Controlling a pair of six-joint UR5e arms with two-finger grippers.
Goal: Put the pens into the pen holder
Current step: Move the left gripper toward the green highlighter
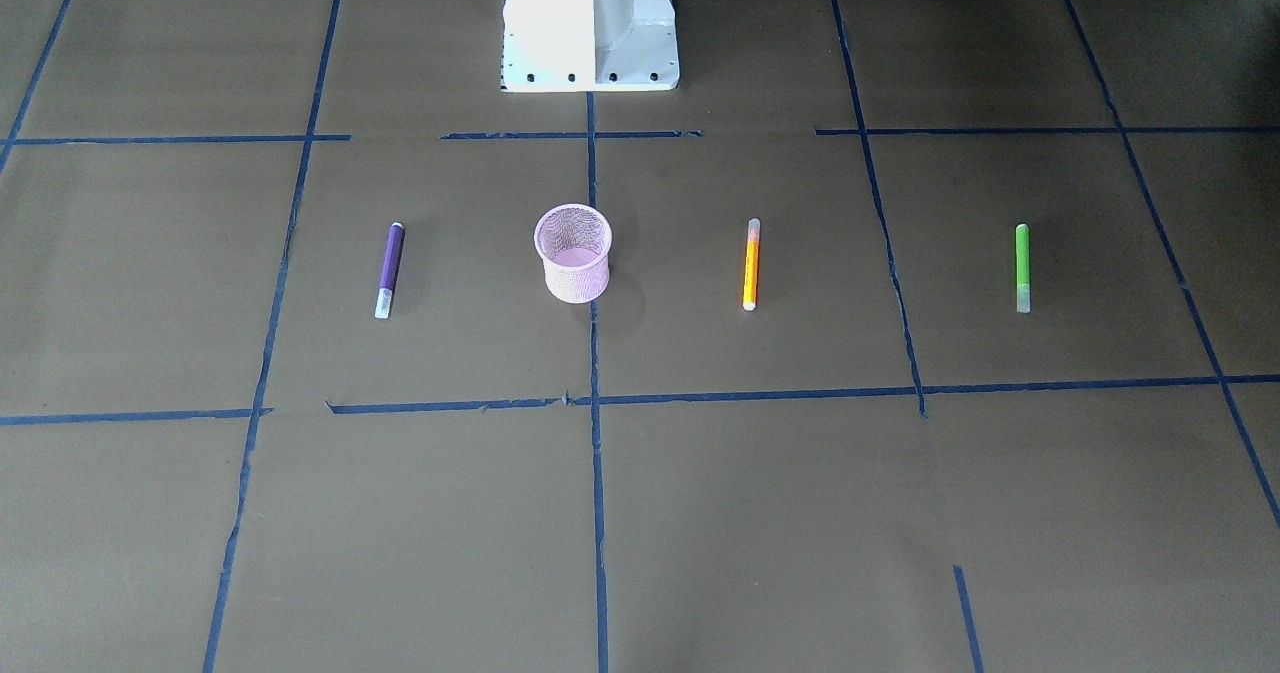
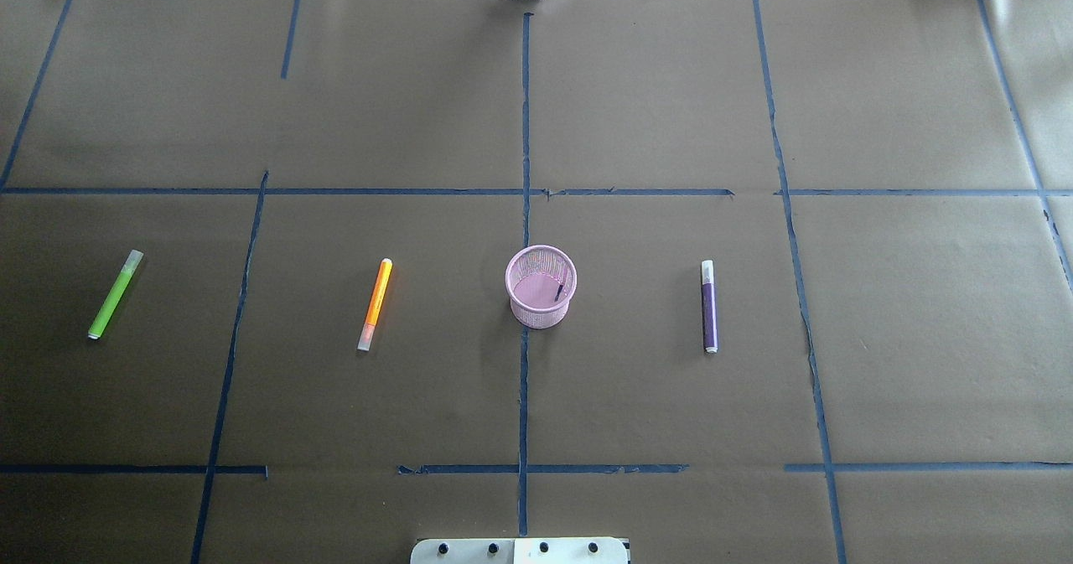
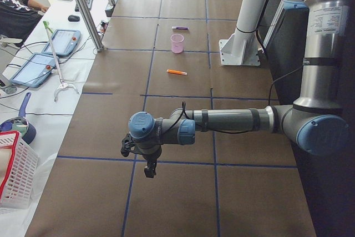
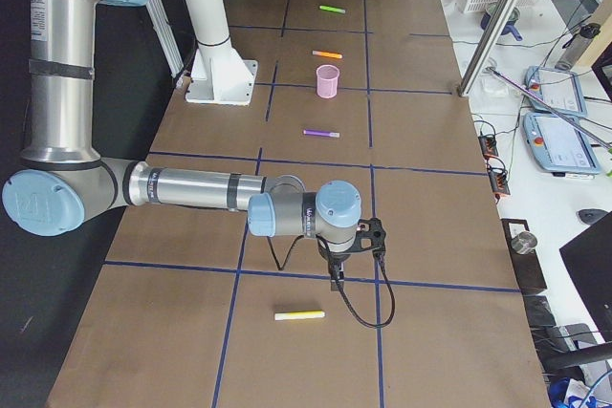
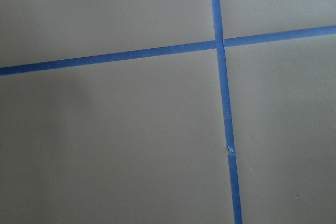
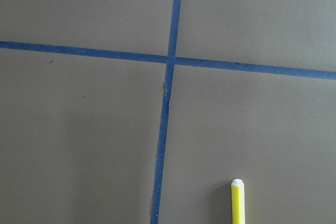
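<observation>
The pink mesh pen holder (image 2: 541, 287) stands upright between the orange pen (image 2: 375, 304) and the purple pen (image 2: 709, 307); the green pen (image 2: 115, 294) lies far left. The yellow pen (image 4: 299, 315) lies near the right gripper (image 4: 336, 281). The right gripper and the left gripper (image 3: 149, 169) are both wide open.

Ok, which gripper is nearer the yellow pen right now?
Right. The right gripper hangs close beside the yellow pen, which shows at its wrist view's lower edge. The left gripper is at the table's opposite end, with the pen holder between them.
</observation>
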